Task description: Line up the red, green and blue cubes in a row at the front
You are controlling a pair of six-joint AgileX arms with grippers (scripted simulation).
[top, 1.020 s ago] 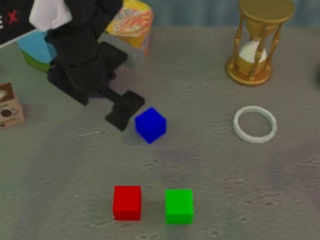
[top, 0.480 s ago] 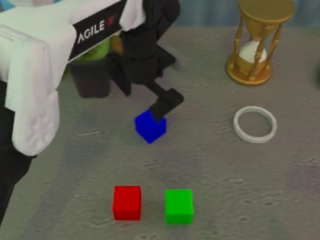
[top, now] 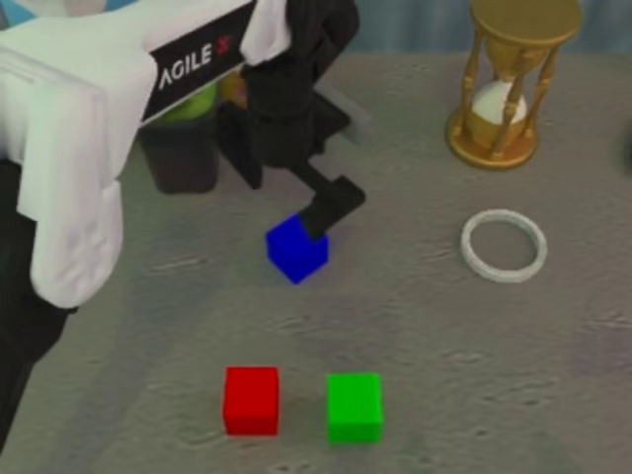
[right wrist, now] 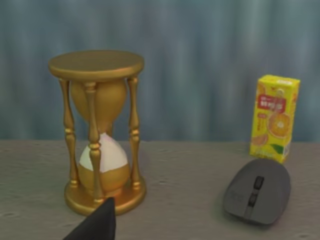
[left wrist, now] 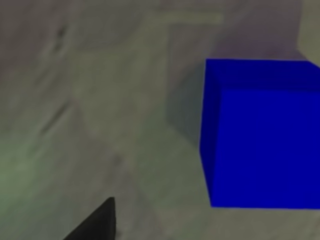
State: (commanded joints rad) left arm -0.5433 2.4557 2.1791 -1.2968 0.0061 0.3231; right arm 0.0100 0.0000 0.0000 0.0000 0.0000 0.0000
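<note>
The left gripper (top: 318, 219) is being held low over the blue cube (top: 294, 253), one dark finger (top: 334, 203) lying at the cube's far right corner; whether its fingers are wide or narrow cannot be told. The red cube (top: 251, 400) and green cube (top: 355, 406) are sitting side by side nearer the front, well apart from the fingers. The right gripper is seen only as a dark tip (right wrist: 95, 224) facing the hourglass (right wrist: 98, 132).

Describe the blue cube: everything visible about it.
The blue cube is a plain, solid deep-blue block with sharp edges and no markings. It sits on the grey table, turned corner-forward, behind the red cube and green cube. The left gripper is down over its far corner; whether it touches cannot be told. The left wrist view shows it close, casting a shadow.
</note>
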